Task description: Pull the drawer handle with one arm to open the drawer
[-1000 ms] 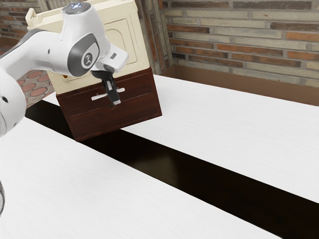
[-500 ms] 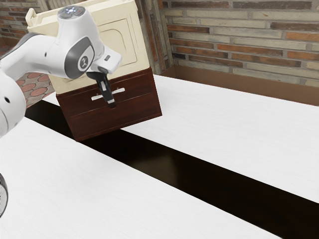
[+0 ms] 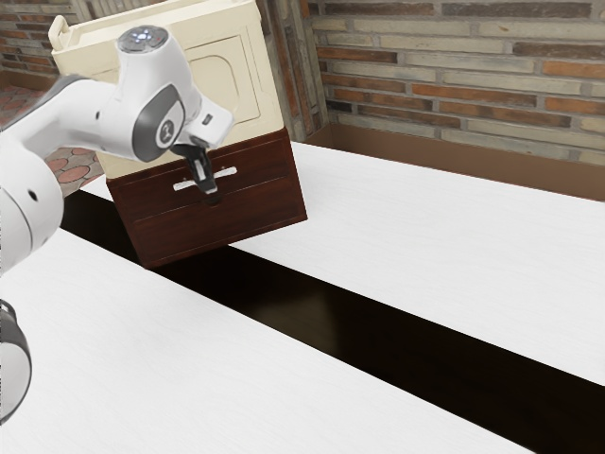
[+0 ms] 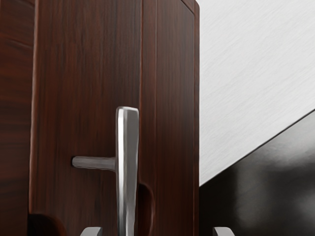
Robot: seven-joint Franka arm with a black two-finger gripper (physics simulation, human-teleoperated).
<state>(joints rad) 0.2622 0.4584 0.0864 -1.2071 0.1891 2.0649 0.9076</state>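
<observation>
Arm [image 3: 71, 118] reaches in from the exterior view's left and bends sharply at its wrist, so the fingers [image 3: 205, 180] slant down at the drawer [image 3: 255, 171] front. They stand wide apart, with the silver handle [image 4: 128, 164] between them and space on either side. That handle juts from the dark wood, below the cream upper part [image 3: 227, 80] of the cabinet, which stands on the desk [image 3: 425, 227].

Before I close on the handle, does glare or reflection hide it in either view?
Exterior view: soft sheen on the dark strip, away from the handle. Wrist view: bright highlight down the handle's bar, outline readable; pale, cloudy reflections on the strip, beyond the drawer front.
</observation>
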